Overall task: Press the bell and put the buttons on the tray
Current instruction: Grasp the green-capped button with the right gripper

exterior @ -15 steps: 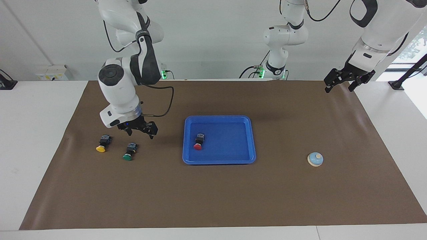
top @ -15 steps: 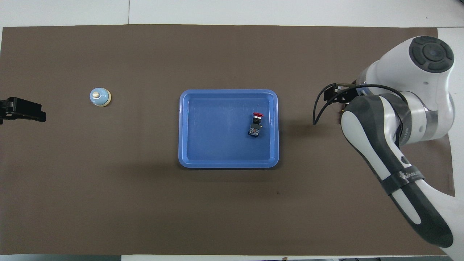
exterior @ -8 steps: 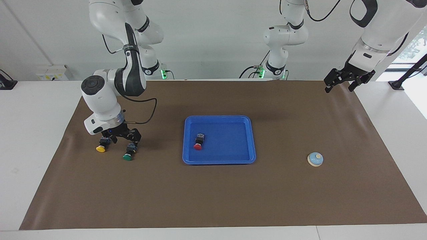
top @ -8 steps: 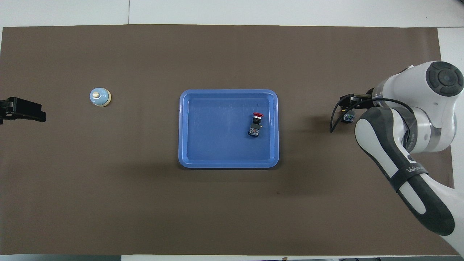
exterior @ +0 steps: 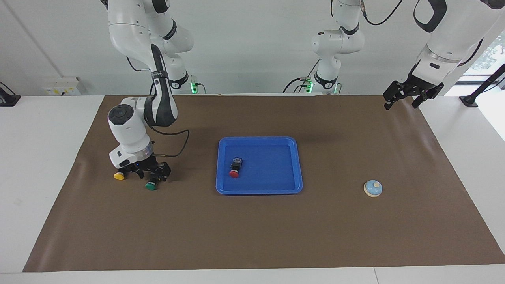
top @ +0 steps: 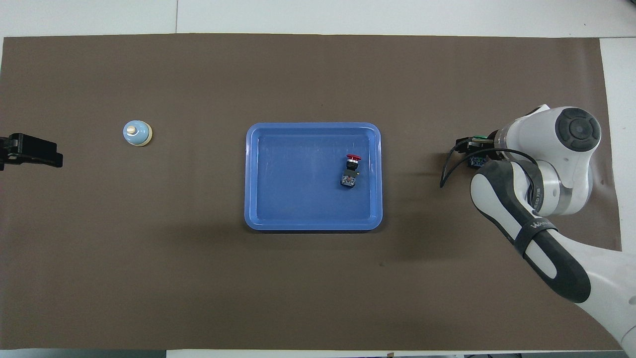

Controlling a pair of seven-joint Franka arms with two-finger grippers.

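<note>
Right gripper [exterior: 149, 172], fingers spread, is low at the green-capped black push-button [exterior: 151, 184], beside the yellow-capped one [exterior: 119, 176]. Advice: straddle the black body squarely before closing. The red-capped button [exterior: 234, 170] lies in the shallow bright-blue plastic tray [exterior: 292, 165]. Left gripper [exterior: 406, 96] waits open, well apart from the light-blue dome bell [exterior: 373, 188]. From overhead the right arm hides the yellow button; the facing view shows it

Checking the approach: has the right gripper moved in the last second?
Yes. The right gripper has dropped and shifted away from the blue tray, down to the green button.
</note>
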